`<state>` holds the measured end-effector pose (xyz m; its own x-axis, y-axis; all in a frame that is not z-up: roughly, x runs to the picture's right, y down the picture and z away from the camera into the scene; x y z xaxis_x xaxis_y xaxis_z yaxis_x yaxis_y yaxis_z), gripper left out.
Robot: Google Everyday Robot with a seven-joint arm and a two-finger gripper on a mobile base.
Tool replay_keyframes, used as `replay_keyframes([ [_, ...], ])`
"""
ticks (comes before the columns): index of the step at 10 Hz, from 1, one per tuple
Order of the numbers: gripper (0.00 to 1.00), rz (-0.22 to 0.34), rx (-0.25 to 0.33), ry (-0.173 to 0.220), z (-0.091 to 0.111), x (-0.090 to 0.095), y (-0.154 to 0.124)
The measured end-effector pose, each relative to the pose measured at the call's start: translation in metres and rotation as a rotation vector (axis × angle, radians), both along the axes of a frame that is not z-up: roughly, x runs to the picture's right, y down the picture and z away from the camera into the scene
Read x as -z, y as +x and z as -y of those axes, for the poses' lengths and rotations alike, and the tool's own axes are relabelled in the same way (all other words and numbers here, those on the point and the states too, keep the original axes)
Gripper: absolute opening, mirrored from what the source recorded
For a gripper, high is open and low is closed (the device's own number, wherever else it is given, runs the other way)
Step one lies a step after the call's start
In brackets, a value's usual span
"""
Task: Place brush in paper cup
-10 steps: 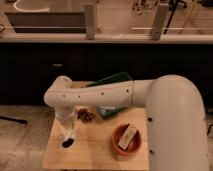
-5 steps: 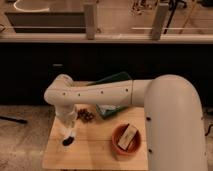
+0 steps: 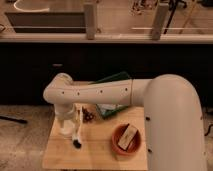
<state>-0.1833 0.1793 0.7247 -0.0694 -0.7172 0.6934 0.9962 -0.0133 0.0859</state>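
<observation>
The paper cup [image 3: 66, 131] stands small and whitish at the left of the wooden table [image 3: 100, 155]. The brush [image 3: 78, 125] is loose just right of the cup. Its pale handle points up and its black bristle head [image 3: 76, 144] is down at the table top, outside the cup. My gripper [image 3: 74, 114] is at the end of the white arm, directly above the cup and at the top of the brush handle. The wrist hides most of the gripper.
A terracotta-orange bowl [image 3: 116, 145] with a tan block [image 3: 127, 138] sits at the front right of the table. A green bag [image 3: 113, 90] lies at the back. A small dark object [image 3: 89, 115] sits beside the brush. A dark counter front runs behind the table.
The brush head has shifted slightly to the right, beside the cup. The arm and cup have barely moved.
</observation>
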Motion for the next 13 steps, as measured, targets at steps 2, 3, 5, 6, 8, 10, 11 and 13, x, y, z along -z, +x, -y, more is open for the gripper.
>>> replay_keyframes([
  [2, 0.8, 0.006, 0.003, 0.001, 0.0007, 0.0006, -0.0011],
  [3, 0.8, 0.008, 0.004, 0.001, 0.0009, 0.001, -0.0016],
  [5, 0.8, 0.016, 0.005, 0.002, 0.0021, 0.0016, -0.0024],
  [6, 0.8, 0.022, 0.004, 0.002, 0.0023, 0.0021, -0.0034],
  [8, 0.8, 0.028, 0.001, 0.002, 0.0028, 0.0021, -0.0037],
  [10, 0.8, 0.034, -0.001, 0.002, 0.0034, 0.0025, -0.0042],
  [11, 0.8, 0.035, 0.0, 0.002, 0.0034, 0.0027, -0.0042],
  [13, 0.8, 0.037, 0.0, 0.0, 0.0033, 0.0028, -0.0042],
])
